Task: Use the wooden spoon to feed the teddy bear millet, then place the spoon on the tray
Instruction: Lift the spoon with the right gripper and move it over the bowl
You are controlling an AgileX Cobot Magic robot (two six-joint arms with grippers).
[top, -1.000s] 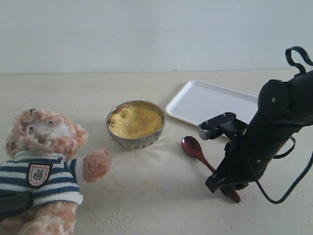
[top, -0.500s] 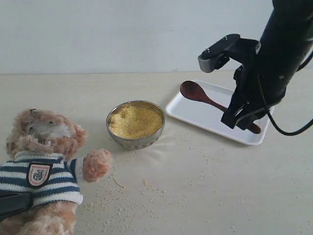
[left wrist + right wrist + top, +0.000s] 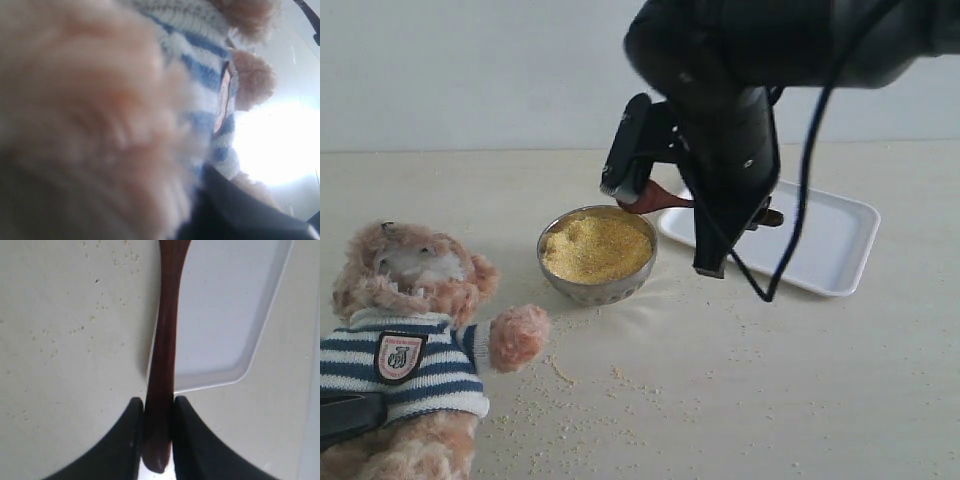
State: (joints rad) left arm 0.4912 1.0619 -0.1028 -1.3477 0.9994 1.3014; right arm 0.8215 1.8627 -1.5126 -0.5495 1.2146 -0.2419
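The wooden spoon (image 3: 645, 197) hangs in the air with its oval bowl just above the far right rim of the metal bowl of millet (image 3: 597, 250). My right gripper (image 3: 725, 207) is shut on the handle; in the right wrist view the handle (image 3: 165, 340) runs out from between the two fingers of that gripper (image 3: 159, 412). The white tray (image 3: 825, 245) lies behind the arm, also seen below the spoon (image 3: 220, 315). The teddy bear (image 3: 415, 320) sits at the left. Its fur and striped shirt (image 3: 200, 60) fill the left wrist view. My left gripper (image 3: 345, 415) is closed on the bear's lower side, one finger in view.
Loose millet grains (image 3: 570, 400) are scattered over the pale table in front of the bowl and bear. The right arm (image 3: 740, 60) looms large over the middle of the scene. A plain wall stands behind the table.
My right gripper lifted the spoon off the table, carried it up over the tray, then moved left until the spoon's bowl reached the metal bowl's rim. The bear has not moved.
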